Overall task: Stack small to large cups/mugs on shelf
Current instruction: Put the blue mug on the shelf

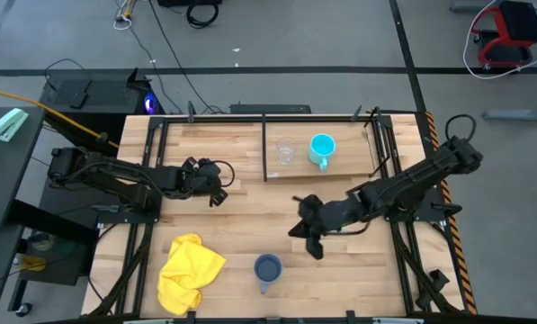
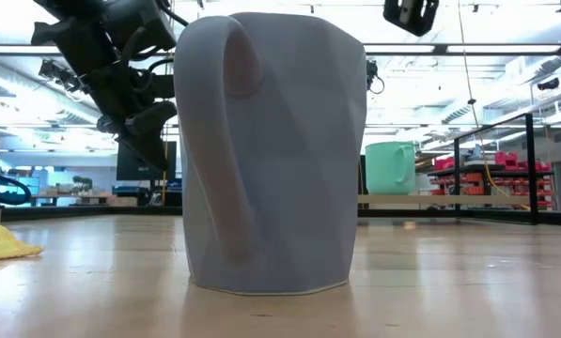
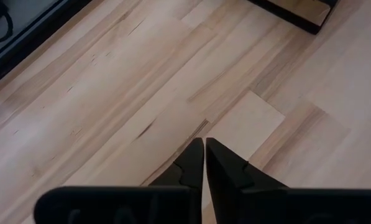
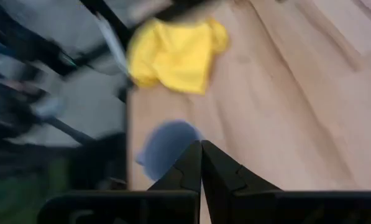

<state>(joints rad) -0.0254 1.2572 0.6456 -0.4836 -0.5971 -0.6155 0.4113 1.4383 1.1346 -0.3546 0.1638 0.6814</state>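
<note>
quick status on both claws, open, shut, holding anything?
Left claw: shut, empty, over bare tabletop.
Right claw: shut, empty, pointing toward the grey-blue mug.

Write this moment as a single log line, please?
right gripper: shut, above table near dark mug | left gripper: shut, idle | cyan mug, glass cup: on shelf

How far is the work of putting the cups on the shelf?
Partly done: the glass cup and the cyan mug stand side by side on the shelf.
In hand: nothing. The right gripper, shut and empty, is above the table near the grey mug.
Left: the grey mug is on the table. The left gripper waits, shut.
</note>
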